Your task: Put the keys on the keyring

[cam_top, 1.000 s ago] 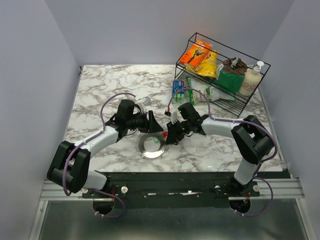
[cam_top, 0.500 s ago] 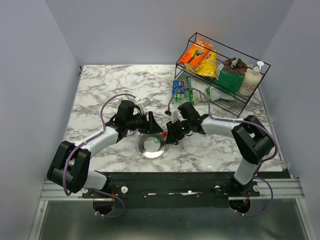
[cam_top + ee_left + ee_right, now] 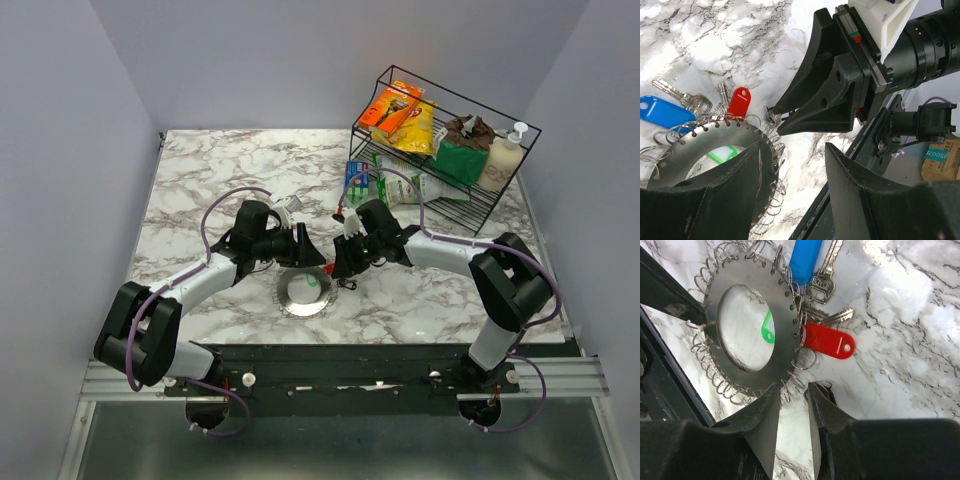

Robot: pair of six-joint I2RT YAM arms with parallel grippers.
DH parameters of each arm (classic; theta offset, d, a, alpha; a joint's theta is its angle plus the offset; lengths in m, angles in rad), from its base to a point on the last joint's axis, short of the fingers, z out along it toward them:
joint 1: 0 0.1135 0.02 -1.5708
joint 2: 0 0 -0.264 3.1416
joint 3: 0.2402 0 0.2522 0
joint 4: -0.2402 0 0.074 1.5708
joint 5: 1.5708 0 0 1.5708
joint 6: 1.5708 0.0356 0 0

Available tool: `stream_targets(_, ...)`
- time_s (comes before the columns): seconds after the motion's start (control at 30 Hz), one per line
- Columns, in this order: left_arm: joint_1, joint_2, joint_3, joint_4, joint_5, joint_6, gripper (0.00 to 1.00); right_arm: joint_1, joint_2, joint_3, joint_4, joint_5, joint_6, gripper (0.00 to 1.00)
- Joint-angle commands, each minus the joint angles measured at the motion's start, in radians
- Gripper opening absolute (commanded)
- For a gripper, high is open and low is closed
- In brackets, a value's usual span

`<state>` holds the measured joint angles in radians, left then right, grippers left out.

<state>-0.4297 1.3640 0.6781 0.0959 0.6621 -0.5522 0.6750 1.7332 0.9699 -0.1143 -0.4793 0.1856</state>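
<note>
This is a robotics lab test cell, not a lived-in room. Plain pale grey walls (image 3: 60,150) box in a marble-patterned worktop (image 3: 200,180) on the left, back and right. Along the bottom of the overhead view runs a bare aluminium rail (image 3: 100,378), and on it are bolted two robot arms (image 3: 200,280) trailing loose purple cables (image 3: 215,212). At the upper right stands a black wire rack (image 3: 500,200) of assorted props: an orange box (image 3: 390,108), a yellow snack bag (image 3: 418,128) and a pump bottle (image 3: 503,160).
</note>
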Motion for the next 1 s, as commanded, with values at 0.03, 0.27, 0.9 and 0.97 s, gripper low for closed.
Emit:
stream_targets(0.03,-0.004,-0.022,-0.011,0.004,-0.007,0.017,0.62,0.001,-0.006,0.032,-0.008,0.021,0.012,0.38)
stream_targets(0.27,-0.003,-0.008,0.001,-0.033,-0.047,0.023,0.61,0.001,0.000,0.044,-0.010,0.002,0.008,0.38)
stream_targets(0.9,0.175,-0.039,-0.069,-0.058,-0.078,-0.050,0.61,0.006,0.060,0.156,-0.050,-0.032,0.000,0.38)
stream_targets(0.97,0.210,-0.040,-0.093,-0.036,-0.061,-0.067,0.61,0.015,0.069,0.183,-0.059,-0.024,-0.008,0.38)
